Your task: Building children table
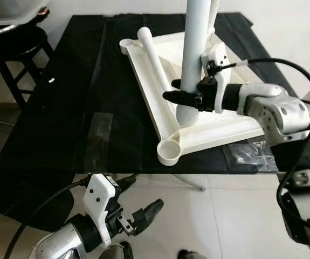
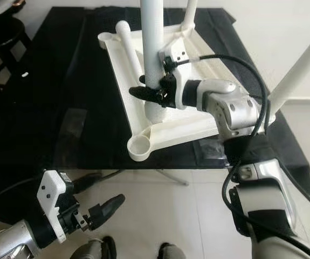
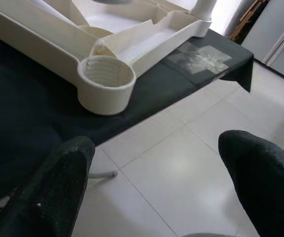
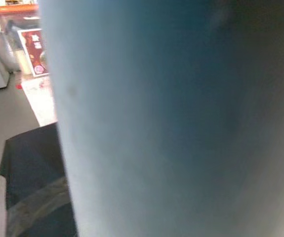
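The white plastic table top lies upside down on a black-draped table. One white leg is held upright above it, and my right gripper is shut around its lower part; the right wrist view shows that leg up close. A second leg lies loose along the top's left rim. The near corner socket is empty, with threads inside. Another leg rises slanted at the right. My left gripper hangs open below the table's front edge, holding nothing.
A black stool stands at the back left. A clear plastic bag lies on the cloth by the top's right corner. A patch of tape marks the cloth. Pale tiled floor lies under the front edge.
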### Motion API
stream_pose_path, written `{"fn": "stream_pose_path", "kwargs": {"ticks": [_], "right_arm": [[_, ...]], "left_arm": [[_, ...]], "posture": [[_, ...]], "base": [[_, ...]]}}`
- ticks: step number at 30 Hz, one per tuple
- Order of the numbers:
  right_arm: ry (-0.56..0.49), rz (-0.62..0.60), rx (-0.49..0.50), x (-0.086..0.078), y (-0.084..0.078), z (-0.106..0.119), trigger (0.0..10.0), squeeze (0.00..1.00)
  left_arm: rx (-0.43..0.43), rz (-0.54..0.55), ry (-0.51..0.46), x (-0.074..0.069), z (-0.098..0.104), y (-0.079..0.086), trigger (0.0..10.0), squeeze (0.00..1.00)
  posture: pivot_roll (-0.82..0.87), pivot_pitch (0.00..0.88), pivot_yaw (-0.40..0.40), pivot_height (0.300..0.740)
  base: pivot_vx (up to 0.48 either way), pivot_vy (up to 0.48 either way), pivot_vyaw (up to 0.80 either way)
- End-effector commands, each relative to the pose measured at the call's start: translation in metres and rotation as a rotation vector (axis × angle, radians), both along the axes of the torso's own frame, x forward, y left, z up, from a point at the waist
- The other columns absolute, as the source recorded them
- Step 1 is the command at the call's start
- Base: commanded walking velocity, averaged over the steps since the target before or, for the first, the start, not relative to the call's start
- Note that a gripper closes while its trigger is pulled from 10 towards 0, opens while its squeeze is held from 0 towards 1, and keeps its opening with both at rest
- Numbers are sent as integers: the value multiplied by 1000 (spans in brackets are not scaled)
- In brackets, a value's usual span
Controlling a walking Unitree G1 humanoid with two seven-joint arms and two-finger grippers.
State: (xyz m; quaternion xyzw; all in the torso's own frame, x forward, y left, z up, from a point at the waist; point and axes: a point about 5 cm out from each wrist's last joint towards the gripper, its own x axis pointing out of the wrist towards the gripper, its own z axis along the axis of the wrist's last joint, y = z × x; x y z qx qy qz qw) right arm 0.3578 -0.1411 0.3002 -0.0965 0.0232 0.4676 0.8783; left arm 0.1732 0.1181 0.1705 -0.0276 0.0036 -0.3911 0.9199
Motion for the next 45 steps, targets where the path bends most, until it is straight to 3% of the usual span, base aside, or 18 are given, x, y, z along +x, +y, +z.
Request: {"fn": "stream_pose_path", "kwargs": {"ticks": [1, 4, 7, 8, 10, 13, 15, 17, 19, 21, 27, 32, 37, 45], "right_arm": [[-12, 7, 15, -1, 2, 5, 10000, 0], [-28, 32, 21, -1, 4, 7, 10000, 0], [-68, 134, 39, -8, 8, 11, 10000, 0], [-91, 223, 45, -16, 10, 13, 10000, 0], [-91, 223, 45, -16, 10, 13, 10000, 0], [-100, 558, 36, -41, 7, 10, 10000, 0], [-100, 558, 36, -41, 7, 10, 10000, 0], [-98, 688, -43, -43, 12, 2, 10000, 0], [-98, 688, -43, -43, 12, 2, 10000, 0], [-103, 778, -102, -41, 25, -1, 10000, 0], [-101, 855, -116, -39, 34, 1, 10000, 0], [-83, 931, -118, -37, 44, 3, 10000, 0], [-80, 954, -128, -37, 47, 3, 10000, 0], [-68, 1032, -233, -45, 52, -3, 10000, 0]], "left_arm": [[4, 5, -7, -3, -1, -2, 10000, 0], [14, 25, -31, -4, -2, -3, 10000, 0], [20, 54, -57, -4, -2, -3, 10000, 0], [22, 72, -68, -4, -2, -3, 10000, 0], [22, 72, -68, -4, -2, -3, 10000, 0], [32, 91, -94, -3, 0, -3, 10000, 0], [32, 91, -94, -3, 0, -3, 10000, 0], [47, 98, -117, -5, 2, -2, 10000, 0], [47, 98, -117, -5, 2, -2, 10000, 0], [75, 129, -148, -7, 6, 2, 10000, 0], [141, 198, -208, -11, 9, 7, 10000, 0], [226, 373, -280, -14, 13, 19, 10000, 0], [233, 396, -287, -14, 13, 20, 10000, 0], [248, 418, -300, -19, 14, 21, 10000, 0]], "posture": [[-24, 309, -7, 740], [-21, 309, -9, 740], [-20, 309, -10, 740], [-20, 310, -11, 740], [-20, 310, -11, 740], [-13, 321, -9, 740], [-13, 321, -9, 740], [-1, 340, -4, 740], [-1, 340, -4, 740], [12, 364, -6, 740], [26, 387, -4, 740], [36, 401, -3, 740], [40, 409, -2, 740], [37, 409, -6, 740]], "base": [[0, 0, 0], [0, 0, 0], [0, 0, 0], [0, 0, 0], [0, 0, 0], [0, 0, 0], [0, 0, 0], [0, 0, 0], [0, 0, 0], [0, 0, 0], [0, 0, 0], [0, 0, 0], [0, 0, 0], [0, 0, 0]]}}
